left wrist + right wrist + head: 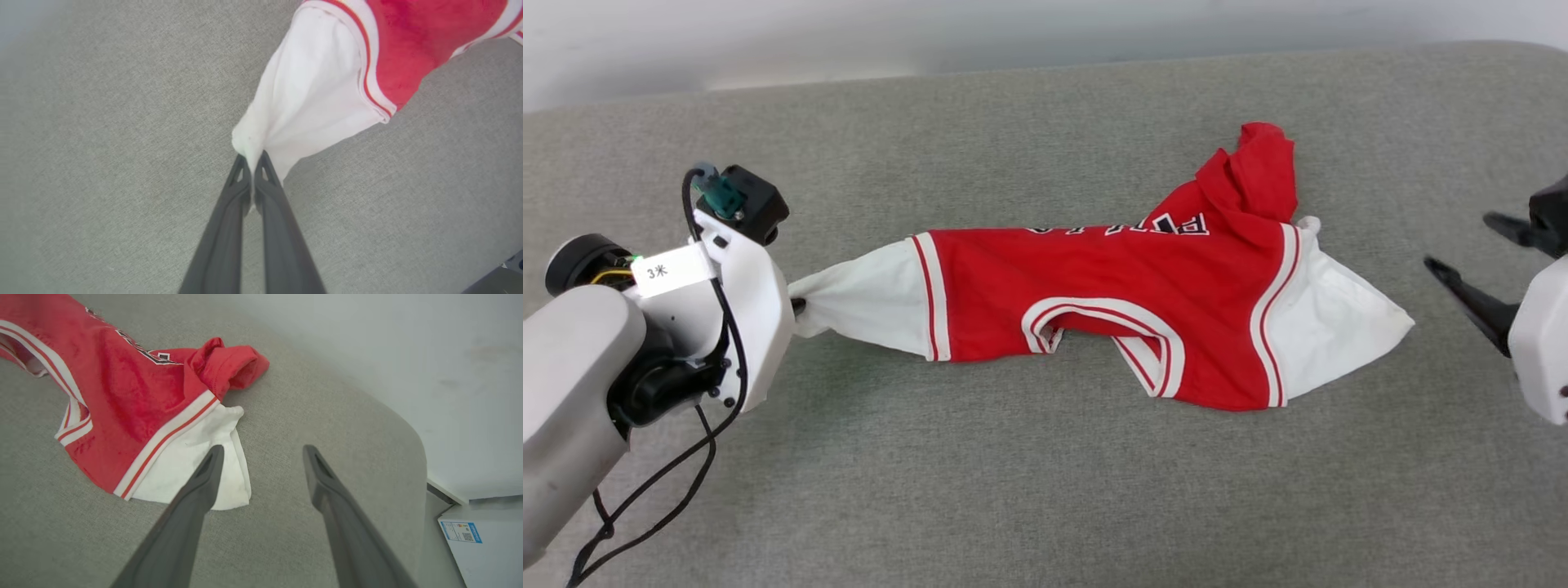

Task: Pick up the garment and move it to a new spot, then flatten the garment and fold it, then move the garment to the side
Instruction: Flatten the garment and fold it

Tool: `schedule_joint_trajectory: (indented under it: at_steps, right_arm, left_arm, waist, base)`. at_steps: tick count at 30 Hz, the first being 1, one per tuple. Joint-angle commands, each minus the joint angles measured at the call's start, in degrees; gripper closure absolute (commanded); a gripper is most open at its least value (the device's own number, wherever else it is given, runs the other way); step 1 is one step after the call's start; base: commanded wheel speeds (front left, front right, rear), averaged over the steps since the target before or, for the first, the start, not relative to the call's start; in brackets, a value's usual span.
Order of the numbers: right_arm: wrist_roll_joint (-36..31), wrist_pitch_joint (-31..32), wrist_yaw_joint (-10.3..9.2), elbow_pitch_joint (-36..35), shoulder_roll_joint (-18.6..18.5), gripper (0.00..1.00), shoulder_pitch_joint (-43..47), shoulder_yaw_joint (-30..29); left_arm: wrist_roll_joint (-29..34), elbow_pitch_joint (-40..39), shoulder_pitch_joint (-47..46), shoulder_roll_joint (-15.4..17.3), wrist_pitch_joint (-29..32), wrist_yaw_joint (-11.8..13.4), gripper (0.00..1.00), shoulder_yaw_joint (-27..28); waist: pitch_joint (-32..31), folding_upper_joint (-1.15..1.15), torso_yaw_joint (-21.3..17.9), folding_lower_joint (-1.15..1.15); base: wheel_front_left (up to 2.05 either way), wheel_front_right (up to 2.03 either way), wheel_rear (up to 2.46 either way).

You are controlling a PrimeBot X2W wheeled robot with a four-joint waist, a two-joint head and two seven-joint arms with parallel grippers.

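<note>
1. The place looks like a bare indoor test room, more lab than home.
2. A grey fabric-padded surface [1045, 490] with a rounded corner spans the head view.
3. A blank pale wall [849, 33] runs along the top.
4. At the lower right of the right wrist view is a white box [486, 559] with a printed label [461, 532].

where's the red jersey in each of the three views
head view: the garment lies across the middle, one white sleeve in the left gripper
left wrist view: garment at upper right, sleeve pinched at centre
right wrist view: garment at upper left, near the open right gripper
shared landmark: the grey cushion
</note>
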Motion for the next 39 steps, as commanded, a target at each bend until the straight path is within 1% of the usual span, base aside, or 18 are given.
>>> schedule_joint_trajectory:
  at_steps: [1, 3, 5, 8, 10, 13, 17, 19, 20, 23, 26, 27, 28, 29, 31, 34, 36, 39]
  right_arm:
    - [4.31, 5.38, -0.04, 0.83, -2.5, 0.0, -1.93, 2.6]
    - [8.59, 11.46, -0.04, 2.02, -4.85, 0.0, -4.93, 5.25]
    - [10.38, 15.61, -0.04, 3.44, -6.55, 0.0, -7.79, 8.0]
    - [12.6, 19.88, -0.04, 6.2, -7.25, 0.0, -11.21, 11.48]
    - [13.49, 21.34, -0.04, 8.46, -6.52, 0.0, -13.52, 13.2]
    - [13.84, 22.03, -0.04, 12.0, -5.05, 0.0, -15.73, 16.2]
    - [14.69, 20.45, -0.04, 17.04, -2.56, 0.0, -17.35, 19.99]
    - [14.8, 20.11, -0.04, 18.1, -2.15, 0.0, -17.27, 21.36]
    - [14.78, 19.78, -0.03, 18.98, -1.93, 0.0, -17.12, 22.96]
    - [15.86, 17.39, -0.02, 21.52, -0.24, 0.0, -15.95, 27.29]
    - [17.24, 14.84, -0.02, 22.78, 0.4, 0.0, -16.37, 30.49]
    - [17.78, 13.55, -0.02, 23.01, 0.35, 0.59, -17.3, 30.79]
    - [18.38, 12.28, -0.02, 23.38, 0.17, 0.92, -18.26, 30.75]
    - [19.24, 10.84, -0.05, 23.8, -0.07, 1.0, -19.12, 30.48]
    - [20.78, 7.72, -0.04, 24.43, -0.93, 1.0, -20.81, 29.43]
    - [22.04, 2.49, -0.05, 23.63, -3.75, 1.0, -22.29, 28.64]
    - [23.48, 0.05, -0.04, 22.2, -5.08, 1.0, -22.04, 28.56]
    - [24.82, -3.38, -0.04, 19.27, -8.08, 1.0, -21.38, 28.46]
  left_arm:
    - [0.18, -1.3, 0.4, 0.59, -0.52, 0.7, 1.0, 0.44]
    - [0.29, -2.69, 0.27, 0.85, -0.66, 1.22, 1.0, 0.74]
    - [0.5, -3.86, -0.27, 0.86, -0.73, 1.66, 1.0, 0.91]
    - [1.08, -5.37, -1.23, 0.65, -0.96, 2.19, 1.0, 1.09]
    - [1.56, -6.05, -1.59, 0.34, -1.02, 2.43, 1.0, 1.06]
    - [2.41, -6.81, -2.72, -0.09, -1.15, 2.67, 1.0, 1.06]
    - [3.26, -7.59, -3.85, -0.78, -1.58, 2.78, 1.0, 1.19]
    - [3.4, -7.76, -4.08, -0.95, -1.68, 2.8, 1.0, 1.21]
    - [3.56, -7.97, -4.34, -1.09, -1.82, 2.84, 1.0, 1.24]
    - [3.87, -8.13, -4.83, -1.2, -2.35, 2.8, 1.0, 1.42]
    - [4.27, -7.88, -4.72, -0.98, -3.17, 2.73, 1.0, 1.62]
    - [4.24, -7.7, -4.57, -0.94, -3.44, 2.71, 1.0, 1.6]
    - [4.38, -7.7, -4.47, -0.89, -3.87, 2.55, 1.0, 1.64]
    - [4.33, -7.5, -4.34, -0.89, -4.46, 2.55, 1.0, 1.89]
    - [4.11, -7.12, -3.82, -0.97, -5.5, 2.37, 1.0, 2.11]
    - [4.51, -6.71, -3.32, -0.99, -8.17, 2.45, 1.0, 2.76]
    - [4.29, -6.67, -2.78, -0.48, -9.74, 2.59, 1.0, 3.38]
    - [3.73, -7.26, -2.12, 0.5, -11.58, 2.66, 1.0, 4.39]
  waist:
    - [0.53, 0.0, 0.92, 0.0]
    - [1.15, 0.0, 1.65, 0.0]
    - [2.11, 0.0, 2.55, 0.0]
    - [3.75, 0.0, 3.67, 0.0]
    - [4.98, 0.0, 4.34, 0.0]
    - [6.89, 0.0, 5.04, 0.0]
    - [9.18, 0.0, 5.73, 0.0]
    - [9.65, 0.0, 5.88, 0.0]
    - [10.16, 0.0, 5.98, 0.0]
    - [11.06, 0.0, 6.01, 0.0]
    - [11.22, 0.0, 5.76, 0.0]
    - [11.09, 0.0, 5.58, 0.0]
    - [10.79, 0.0, 5.43, 0.0]
    - [10.38, 0.0, 5.27, 0.0]
    - [9.16, 0.0, 5.05, 0.0]
    - [6.77, 0.0, 4.89, 0.0]
    - [4.96, 0.0, 4.64, 0.0]
    - [2.15, 0.0, 4.21, 0.0]
  base:
    - [0.0, 0.0, 0.0]
    - [0.0, 0.0, 0.0]
    - [0.0, 0.0, 0.0]
    - [0.0, 0.0, 0.0]
    - [0.0, 0.0, 0.0]
    - [0.0, 0.0, 0.0]
    - [0.0, 0.0, 0.0]
    - [0.0, 0.0, 0.0]
    - [0.0, 0.0, 0.0]
    - [0.0, 0.0, 0.0]
    - [0.0, 0.0, 0.0]
    - [0.0, 0.0, 0.0]
    - [0.0, 0.0, 0.0]
    - [0.0, 0.0, 0.0]
    - [0.0, 0.0, 0.0]
    - [0.0, 0.0, 0.0]
    - [0.0, 0.0, 0.0]
    - [0.0, 0.0, 0.0]
